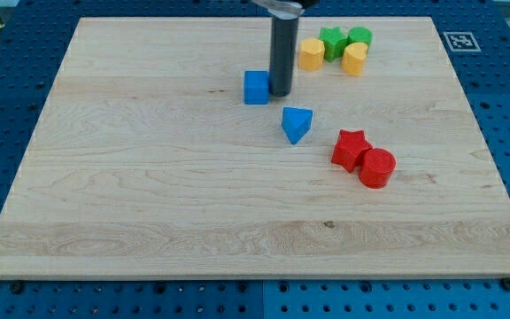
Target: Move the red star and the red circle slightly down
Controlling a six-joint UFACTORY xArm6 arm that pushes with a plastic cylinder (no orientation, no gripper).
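Observation:
The red star (pixel 351 148) lies right of the board's middle, touching the red circle (pixel 377 167), which sits just to its lower right. My tip (pixel 280 93) is at the view's upper middle, right beside the blue cube (pixel 256 87) on its right side. The tip is well up and to the left of both red blocks. A blue triangular block (pixel 297 124) lies between the tip and the red star.
Near the view's top right stand a yellow hexagon (pixel 311 54), a green star (pixel 332 41), a green circle (pixel 359 37) and a yellow block (pixel 354 58), clustered together. The wooden board (pixel 149 195) rests on a blue perforated table.

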